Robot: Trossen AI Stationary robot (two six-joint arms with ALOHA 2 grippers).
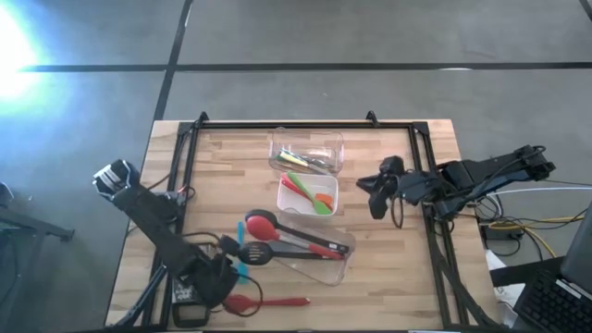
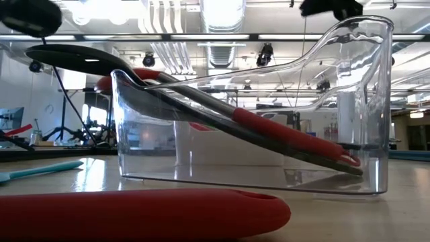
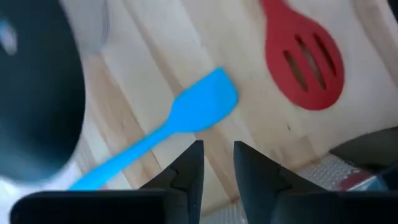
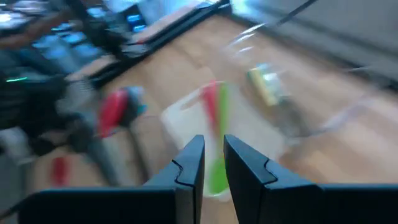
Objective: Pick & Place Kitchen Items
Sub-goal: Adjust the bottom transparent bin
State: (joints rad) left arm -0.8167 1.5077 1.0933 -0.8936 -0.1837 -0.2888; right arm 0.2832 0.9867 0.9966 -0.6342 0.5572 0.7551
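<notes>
My left gripper (image 1: 215, 277) (image 3: 217, 146) hovers over the table's near left part, fingers a narrow gap apart with nothing between them. Just beyond its fingertips a blue spatula (image 3: 186, 112) (image 1: 242, 268) lies flat on the wood, and a red slotted spatula (image 3: 305, 62) (image 1: 252, 302) lies beside it. A red spoon (image 1: 261, 224) and a black slotted spoon (image 1: 255, 252) lean in the near clear tub (image 1: 335, 268) (image 2: 255, 121), heads over its rim. My right gripper (image 1: 377, 202) (image 4: 213, 140) is moving, raised at the right, slightly open, holding nothing.
A middle tub (image 1: 287, 180) holds red, green and orange tools, and a far tub (image 1: 277, 139) holds small utensils. A black frame (image 1: 190, 139) borders the table. In the low view the red spatula's handle (image 2: 134, 212) lies across the foreground. Bare wood lies at the near right.
</notes>
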